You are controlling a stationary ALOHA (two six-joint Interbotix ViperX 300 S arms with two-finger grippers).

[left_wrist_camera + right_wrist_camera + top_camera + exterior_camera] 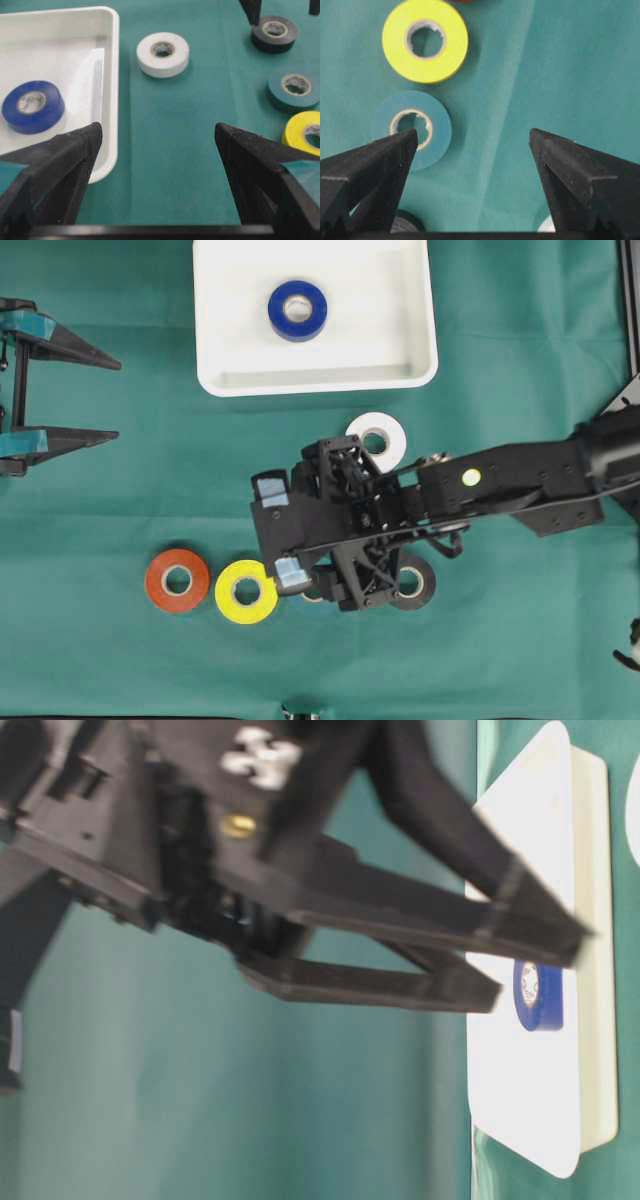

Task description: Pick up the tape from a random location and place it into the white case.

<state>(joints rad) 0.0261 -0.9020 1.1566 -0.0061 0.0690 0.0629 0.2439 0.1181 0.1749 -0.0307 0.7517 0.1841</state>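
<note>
Both grippers, left [157, 145] & right [472, 150], wide open, empty.

I'm seeing a green cloth [120, 660] covering the whole frame, wrinkling faintly toward the lower left of the overhead view.

A: What's in the white case [230, 360] at the top centre?
B: One blue tape roll [297, 310], lying flat.
A: And the arms?
B: The left gripper [112, 400] sits wide open at the left edge. The right gripper [278, 530] reaches to mid-frame, beside the yellow roll [246, 591]; an orange roll [177, 580] lies left of that.
</note>
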